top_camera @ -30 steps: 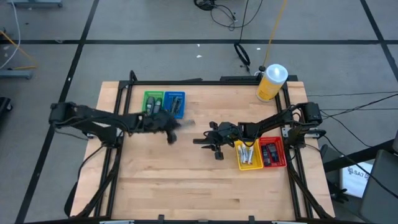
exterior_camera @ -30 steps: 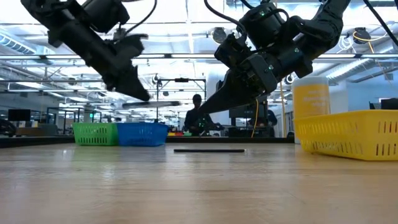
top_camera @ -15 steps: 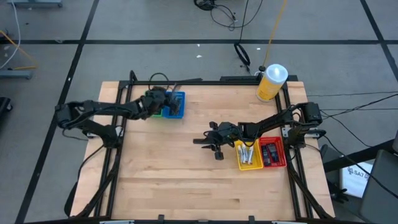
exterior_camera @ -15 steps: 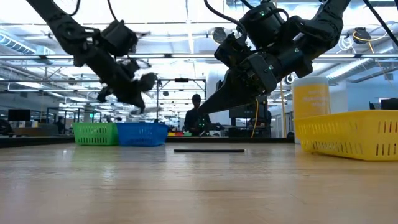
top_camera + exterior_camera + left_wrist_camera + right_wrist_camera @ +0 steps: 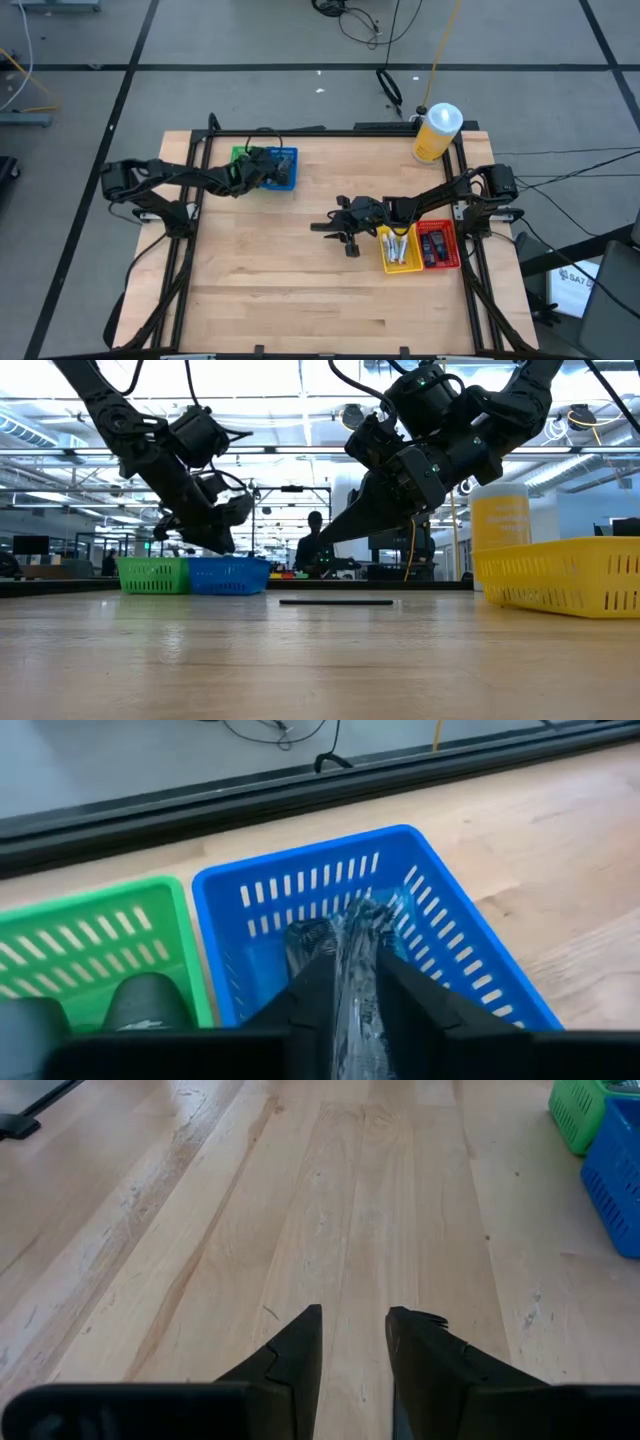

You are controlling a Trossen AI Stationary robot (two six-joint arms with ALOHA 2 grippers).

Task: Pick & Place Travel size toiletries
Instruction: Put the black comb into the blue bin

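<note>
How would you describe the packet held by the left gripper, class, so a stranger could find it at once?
Find the green tray and blue tray at the table's far left. Above the blue one, the left gripper pinches a dark, shiny, crinkled packet, the only item held.

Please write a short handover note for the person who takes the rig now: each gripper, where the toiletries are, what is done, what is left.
Left gripper: starting to open on a dark shiny flat packet, held over the blue slotted plastic tray; not released.
Right gripper: open, nothing in it, low over the bare wooden table near the middle.
Done: tubes lie in the yellow tray, dark items in the red tray and green tray.
Left: one thin dark item mid-table.
</note>
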